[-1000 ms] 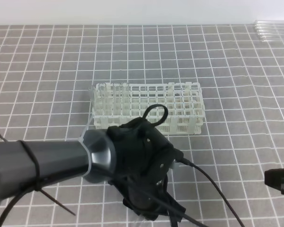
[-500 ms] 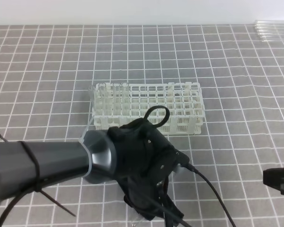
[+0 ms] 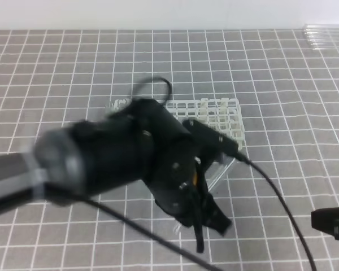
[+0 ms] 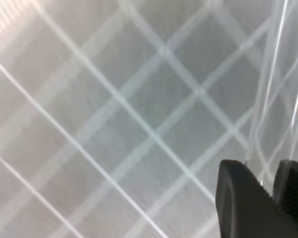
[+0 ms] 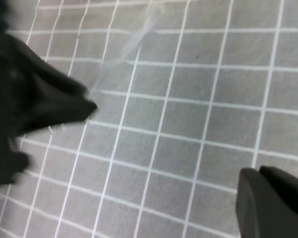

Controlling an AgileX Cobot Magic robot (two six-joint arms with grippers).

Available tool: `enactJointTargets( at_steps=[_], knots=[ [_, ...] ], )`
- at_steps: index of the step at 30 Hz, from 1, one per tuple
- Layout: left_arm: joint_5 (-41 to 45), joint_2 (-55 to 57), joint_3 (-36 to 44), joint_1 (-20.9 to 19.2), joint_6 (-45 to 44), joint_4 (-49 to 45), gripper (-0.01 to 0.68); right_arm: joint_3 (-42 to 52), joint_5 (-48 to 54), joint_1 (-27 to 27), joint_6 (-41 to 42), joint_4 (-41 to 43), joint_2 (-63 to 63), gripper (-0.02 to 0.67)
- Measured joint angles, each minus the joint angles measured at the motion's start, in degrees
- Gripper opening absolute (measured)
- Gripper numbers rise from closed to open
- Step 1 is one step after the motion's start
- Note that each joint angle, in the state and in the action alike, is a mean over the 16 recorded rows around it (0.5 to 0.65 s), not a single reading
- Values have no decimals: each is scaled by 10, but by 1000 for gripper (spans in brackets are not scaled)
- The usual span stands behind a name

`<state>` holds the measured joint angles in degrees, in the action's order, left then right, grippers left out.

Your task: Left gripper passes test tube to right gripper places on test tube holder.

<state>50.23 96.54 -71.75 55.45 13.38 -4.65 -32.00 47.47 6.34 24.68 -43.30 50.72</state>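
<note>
At the lower right edge of the high view, the right gripper [image 3: 330,221] barely shows (finger state cannot be told). Mid-table, the blurred left gripper [image 3: 206,217] pinches the test tube [image 4: 268,99], its fingers nearly together. Behind it stands the test tube holder [image 3: 223,116].

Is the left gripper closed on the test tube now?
Yes, shut on it: in the left wrist view the left gripper pinches the test tube between its two nearly touching fingers.
</note>
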Motion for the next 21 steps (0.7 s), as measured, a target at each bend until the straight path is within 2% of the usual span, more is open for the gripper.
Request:
enactJointTargets(
  at_steps=[5,9,16,21],
  knots=[
    [-21,-76,28,-3,14,-29,64,-16,21,0,0,-2,0,-13],
    [-57,-147,80,-14,38,-54,76,-36,35,0,0,-6,0,-13],
    [-157,-278,215,-48,95,-80,87,-79,45,14,0,-21,13,-13],
    [-263,-354,314,-75,127,-81,81,-114,33,58,-1,-30,47,-13]
  ],
)
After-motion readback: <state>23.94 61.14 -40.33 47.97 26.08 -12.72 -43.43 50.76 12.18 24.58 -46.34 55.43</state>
